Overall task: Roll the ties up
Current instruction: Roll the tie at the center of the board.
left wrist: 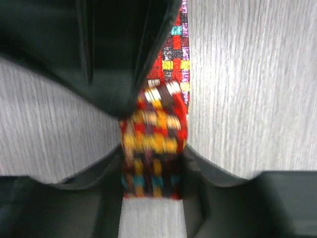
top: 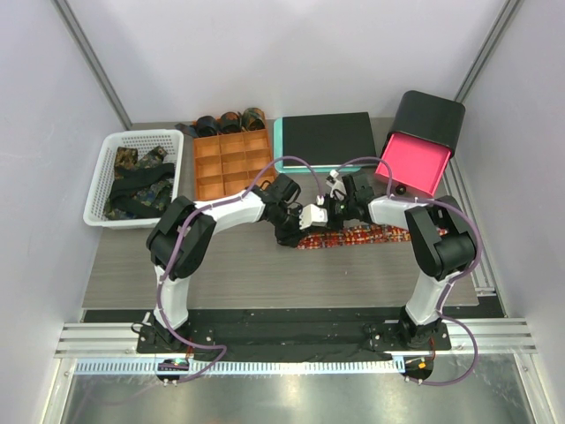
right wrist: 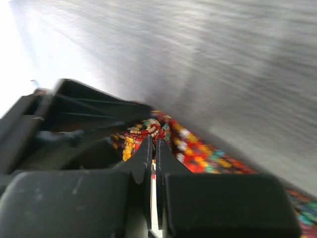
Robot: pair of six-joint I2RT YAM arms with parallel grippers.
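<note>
Mid-table, two arms meet over a red check tie [top: 353, 237] that lies flat on the grey wood-grain table [top: 265, 274], its free length running off toward the robot's right. The tie's end nearest the left arm is wound into a small coil [left wrist: 153, 144], and the left gripper [left wrist: 153, 173] holds it at a narrow-to-medium opening, w/ one finger pressed to each side of the coil and the unrolled tail leading away across the tabletop. The right gripper [right wrist: 153, 153] has its jaws pressed together, tips right at the coil's edge just beside the left fingers; can't tell whether a fold of fabric is caught btwn them. The wrist views are blurred, so finer detail of the winding is not readable. At far left a white basket [top: 101, 208] holds loose dark ties [top: 132, 181] in a heap. Beside it sits an orange tray [top: 231, 168] w/ three dark rolls [top: 229, 122] in a row at its far edge; can't tell if they sit in the back compartments or just behind. To the right of the tray lies a black pad [top: 325, 137] w/ a teal edge, and next to it is a tilted black bin [top: 419, 146] w/ a pink inside.
</note>
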